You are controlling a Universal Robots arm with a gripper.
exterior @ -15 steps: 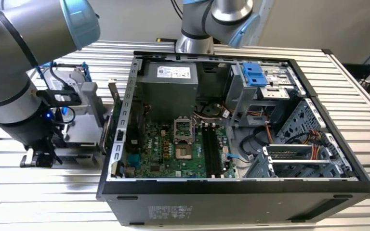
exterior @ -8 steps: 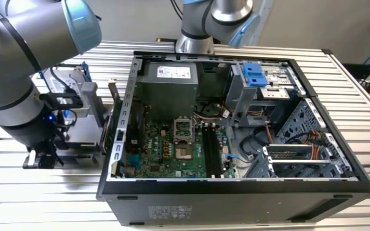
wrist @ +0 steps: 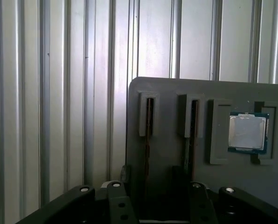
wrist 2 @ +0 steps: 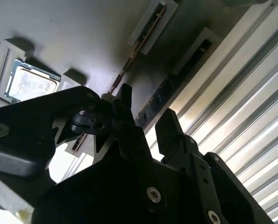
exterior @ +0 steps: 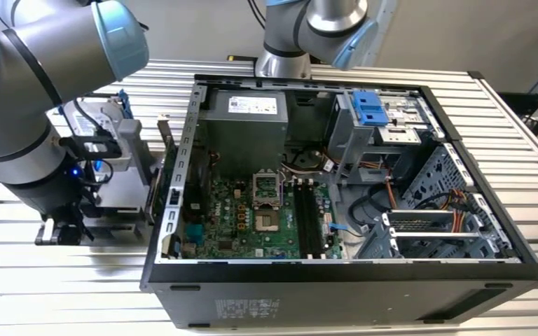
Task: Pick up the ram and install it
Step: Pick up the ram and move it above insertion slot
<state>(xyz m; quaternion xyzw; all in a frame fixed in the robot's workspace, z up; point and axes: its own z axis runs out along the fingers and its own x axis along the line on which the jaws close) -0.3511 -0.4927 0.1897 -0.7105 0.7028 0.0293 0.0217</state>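
Note:
A ram [wrist: 149, 122] stands on edge in a slot of a grey holder [wrist: 167, 93]; a second stick [wrist: 193, 122] stands in the slot beside it. In the second wrist view the ram [wrist 2: 140, 45] shows as a thin brown edge running toward one black finger [wrist 2: 125, 100]. My gripper [wrist: 155, 205] [wrist 2: 147, 114] is open just above the holder's end, its fingers apart around the sticks' line and holding nothing. In the exterior view my gripper [exterior: 64, 231] hangs low at the exterior view's left of the computer case [exterior: 344, 273], whose motherboard slots [exterior: 311, 218] lie open.
A processor chip [wrist: 247, 132] [wrist 2: 29, 84] sits in a pocket of the same holder. The holder [exterior: 124, 185] rests on a ribbed metal table [exterior: 45, 294]. A second arm [exterior: 316, 31] stands behind the case. A blue drive frame [exterior: 370, 108] is at the case's back.

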